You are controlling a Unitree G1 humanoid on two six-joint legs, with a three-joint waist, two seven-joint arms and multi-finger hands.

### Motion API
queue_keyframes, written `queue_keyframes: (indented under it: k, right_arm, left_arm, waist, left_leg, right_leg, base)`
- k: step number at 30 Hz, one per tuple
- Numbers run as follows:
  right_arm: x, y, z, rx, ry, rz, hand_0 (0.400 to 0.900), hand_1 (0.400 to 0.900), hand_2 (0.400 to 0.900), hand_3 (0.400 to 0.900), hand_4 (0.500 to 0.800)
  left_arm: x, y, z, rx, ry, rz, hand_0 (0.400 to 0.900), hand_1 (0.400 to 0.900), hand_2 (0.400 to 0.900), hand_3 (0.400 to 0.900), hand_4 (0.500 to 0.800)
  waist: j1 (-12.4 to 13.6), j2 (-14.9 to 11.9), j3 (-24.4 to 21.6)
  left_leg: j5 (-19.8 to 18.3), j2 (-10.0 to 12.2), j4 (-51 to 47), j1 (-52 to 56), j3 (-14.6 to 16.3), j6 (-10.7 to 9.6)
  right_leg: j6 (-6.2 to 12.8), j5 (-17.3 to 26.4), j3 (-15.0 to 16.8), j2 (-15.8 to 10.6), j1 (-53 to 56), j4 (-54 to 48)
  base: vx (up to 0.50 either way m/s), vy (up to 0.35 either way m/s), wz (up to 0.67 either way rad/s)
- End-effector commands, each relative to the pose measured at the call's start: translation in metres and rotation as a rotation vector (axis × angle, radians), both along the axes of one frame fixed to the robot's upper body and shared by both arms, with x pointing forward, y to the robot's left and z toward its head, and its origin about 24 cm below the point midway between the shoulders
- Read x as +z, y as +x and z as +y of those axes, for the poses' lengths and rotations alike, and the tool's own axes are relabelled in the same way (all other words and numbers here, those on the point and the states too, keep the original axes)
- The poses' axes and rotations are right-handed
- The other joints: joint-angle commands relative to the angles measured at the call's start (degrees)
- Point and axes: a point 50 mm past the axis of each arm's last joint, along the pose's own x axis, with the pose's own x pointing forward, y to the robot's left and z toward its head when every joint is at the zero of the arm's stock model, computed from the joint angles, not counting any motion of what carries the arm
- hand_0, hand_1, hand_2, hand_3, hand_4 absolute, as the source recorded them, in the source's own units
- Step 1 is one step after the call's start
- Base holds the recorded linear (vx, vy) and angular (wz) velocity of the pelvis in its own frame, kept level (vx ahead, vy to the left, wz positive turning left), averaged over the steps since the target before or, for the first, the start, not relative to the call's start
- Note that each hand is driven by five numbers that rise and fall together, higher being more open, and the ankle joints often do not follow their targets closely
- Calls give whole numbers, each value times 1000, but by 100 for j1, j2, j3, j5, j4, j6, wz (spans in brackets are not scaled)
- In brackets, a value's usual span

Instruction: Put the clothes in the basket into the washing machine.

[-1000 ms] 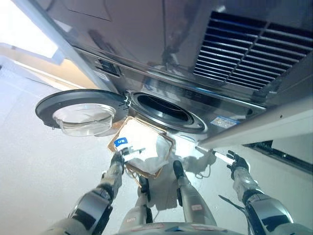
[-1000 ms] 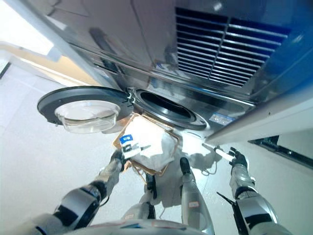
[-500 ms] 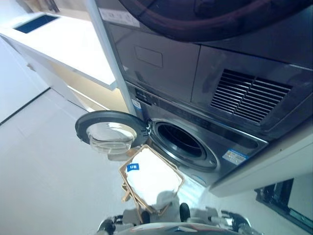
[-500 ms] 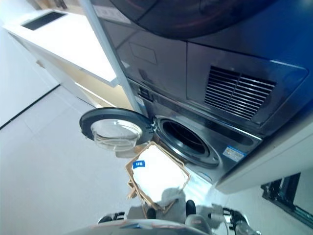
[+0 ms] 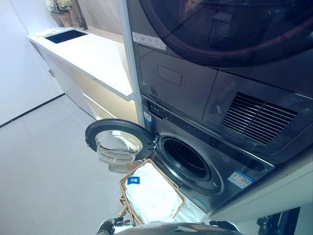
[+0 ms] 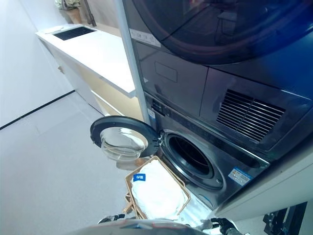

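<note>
Two machines stand stacked against the wall: the washing machine (image 5: 205, 152) at floor level with a second dark-fronted machine (image 5: 230, 29) on top of it, whose big round window fills the upper right of both views. The washing machine's door (image 5: 117, 144) is swung fully open to the left, its clear bowl-shaped glass facing up, and the round drum opening (image 5: 188, 159) is dark and unblocked. On the floor (image 5: 44, 166) just in front of that opening sits the basket (image 6: 182, 188), a light brown frame, its far left corner close under the open door. White clothes (image 6: 156, 193) fill the basket to its rim, with a small blue label (image 6: 139, 177) lying on them at the corner nearest the door. A slatted vent (image 5: 257, 117) is set in the panel above the drum, to the right. To the left of the machines a long white counter (image 5: 93, 54) runs away along the wall, with a dark sink (image 5: 66, 35) sunk into its far end and a plant (image 5: 61, 7) behind that. At the bottom edge of the views only a sliver of each hand shows: the left hand (image 5: 108, 226) below the basket's near corner and the right hand (image 6: 224, 226) further right, both apart from the basket; the right hand's fingers are spread, but I cannot tell how the left hand's fingers stand, and neither visibly has hold of anything.
</note>
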Motion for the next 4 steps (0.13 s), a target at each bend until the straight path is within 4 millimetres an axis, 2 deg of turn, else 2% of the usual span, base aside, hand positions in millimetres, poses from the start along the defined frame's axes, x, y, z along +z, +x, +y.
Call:
queue_keyframes:
  k: [1, 4]
  right_arm:
    - [-4, 13, 26, 55, 59, -31, 900, 900, 900, 900, 800]
    - [-5, 13, 29, 73, 62, -30, 900, 900, 900, 900, 800]
  left_arm:
    - [6, 15, 23, -7, 61, -31, 900, 900, 900, 900, 800]
    - [6, 14, 23, -5, 64, -34, 900, 900, 900, 900, 800]
  waist:
    - [110, -472, -156]
    - [100, -460, -153]
  left_leg:
    - [-256, -446, -6, 7, 193, 240]
    - [-277, -470, -6, 40, 221, 270]
  right_leg:
    - [439, 69, 262, -375, -100, 205]
    - [444, 59, 311, -392, -97, 236]
  base:
    - [6, 56, -1]
    - [-7, 33, -4]
